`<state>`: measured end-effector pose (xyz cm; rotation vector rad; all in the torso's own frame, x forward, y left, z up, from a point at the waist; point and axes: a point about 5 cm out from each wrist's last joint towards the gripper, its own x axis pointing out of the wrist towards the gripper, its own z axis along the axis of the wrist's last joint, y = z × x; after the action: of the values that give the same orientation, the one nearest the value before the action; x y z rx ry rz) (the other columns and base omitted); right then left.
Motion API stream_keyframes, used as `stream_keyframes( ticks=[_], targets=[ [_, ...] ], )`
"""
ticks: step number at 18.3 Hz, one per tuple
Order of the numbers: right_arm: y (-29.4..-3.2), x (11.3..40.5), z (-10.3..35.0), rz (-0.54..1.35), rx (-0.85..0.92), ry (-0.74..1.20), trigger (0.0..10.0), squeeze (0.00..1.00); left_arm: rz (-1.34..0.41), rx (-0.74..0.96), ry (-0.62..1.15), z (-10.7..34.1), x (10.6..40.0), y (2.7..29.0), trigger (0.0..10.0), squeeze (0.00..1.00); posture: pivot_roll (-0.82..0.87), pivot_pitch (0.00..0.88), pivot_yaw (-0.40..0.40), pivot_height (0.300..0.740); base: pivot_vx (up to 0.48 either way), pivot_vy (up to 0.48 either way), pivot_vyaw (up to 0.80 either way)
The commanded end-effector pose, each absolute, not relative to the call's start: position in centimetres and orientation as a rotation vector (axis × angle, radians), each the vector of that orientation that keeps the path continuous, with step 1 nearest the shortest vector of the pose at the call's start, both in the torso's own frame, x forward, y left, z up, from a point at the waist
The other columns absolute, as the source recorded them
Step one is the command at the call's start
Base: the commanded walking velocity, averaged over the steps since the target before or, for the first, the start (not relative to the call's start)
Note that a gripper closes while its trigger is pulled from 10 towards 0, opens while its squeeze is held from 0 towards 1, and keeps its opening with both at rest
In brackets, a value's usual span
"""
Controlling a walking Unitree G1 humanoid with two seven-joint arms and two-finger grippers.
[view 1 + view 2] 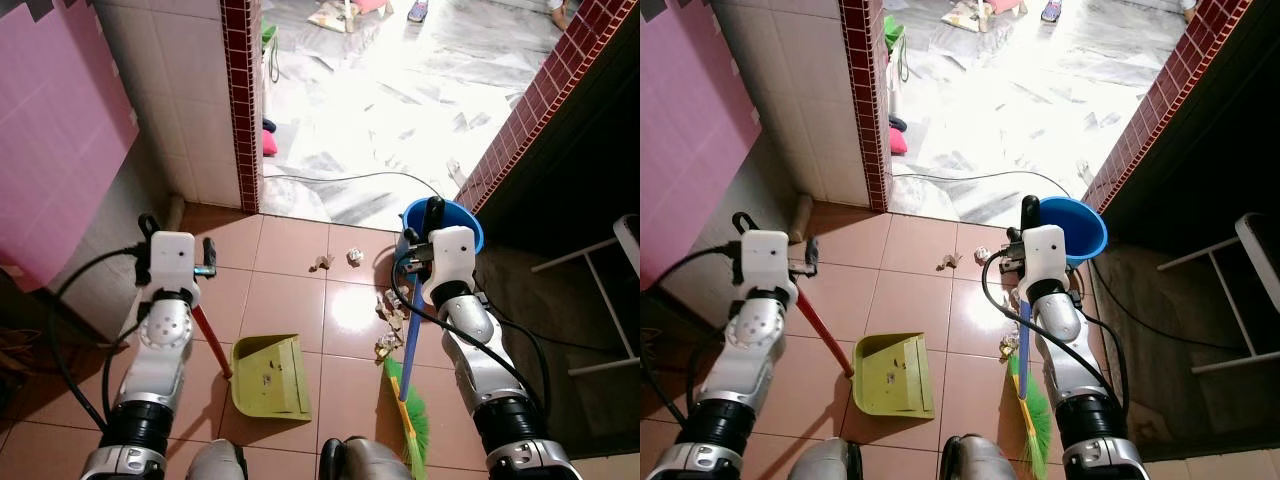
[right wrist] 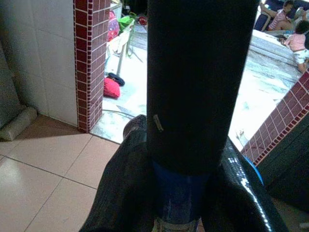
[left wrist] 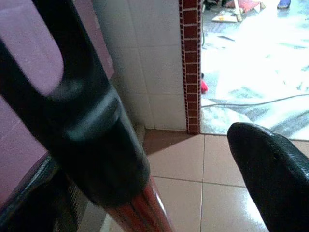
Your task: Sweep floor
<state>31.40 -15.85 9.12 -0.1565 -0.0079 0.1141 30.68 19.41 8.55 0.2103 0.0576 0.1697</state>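
Broom (image 1: 409, 400) — blue handle clamped in right pincer (image 1: 425, 245); left pincer (image 1: 175, 262) is open around green dustpan's (image 1: 270, 375) red handle. Draw the lower-centre paper scraps (image 1: 390, 315) leftward — short, low strokes into the pan's mouth.

Home interior: tiled floor (image 1: 290, 300), brick-trimmed doorway (image 1: 240, 100), children beyond.

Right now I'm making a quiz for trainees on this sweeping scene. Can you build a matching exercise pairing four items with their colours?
Items:
1. dustpan
2. bucket
3. dustpan handle
4. broom bristles

Colours:
A. red
B. bright green
C. blue
D. yellow-green

Pairs: 1-D, 2-C, 3-A, 4-B
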Motion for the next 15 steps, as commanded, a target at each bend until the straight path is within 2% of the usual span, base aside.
stream_keyframes(
  ticks=[1,10,11,12,13,15],
  targets=[
    [-16.11,31.64,9.56,0.107,-0.167,-0.029,10.0,0.00,0.159,0.213,0.070,8.47,30.48,19.54,10.0,1.00,-0.02,0.060,-0.074,0.740,0.000,0.000,0.00],
    [-15.68,31.74,9.29,0.120,-0.165,-0.028,10.0,0.00,0.135,0.194,0.104,8.38,29.90,19.94,10.0,1.00,0.00,0.054,-0.089,0.740,0.000,0.000,0.00],
    [-15.38,31.89,9.42,0.130,-0.163,-0.031,10.0,0.00,0.134,0.192,0.104,8.55,30.01,19.94,10.0,0.64,0.00,0.055,-0.092,0.740,0.000,0.000,0.00],
    [-15.30,32.02,9.53,0.134,-0.163,-0.034,10.0,0.00,0.134,0.190,0.103,8.60,30.08,19.96,10.0,0.36,0.00,0.055,-0.094,0.740,0.000,0.000,0.00],
    [-15.51,32.28,9.77,0.131,-0.167,-0.040,10.0,0.00,0.129,0.185,0.102,8.71,30.24,19.91,10.0,0.00,-0.01,0.054,-0.090,0.740,0.000,0.000,0.00],
    [-15.96,32.53,10.07,0.115,-0.173,-0.048,10.0,0.00,0.127,0.180,0.100,8.81,30.61,20.00,10.0,0.00,-0.02,0.049,-0.082,0.740,0.000,0.000,0.00]
  ],
)
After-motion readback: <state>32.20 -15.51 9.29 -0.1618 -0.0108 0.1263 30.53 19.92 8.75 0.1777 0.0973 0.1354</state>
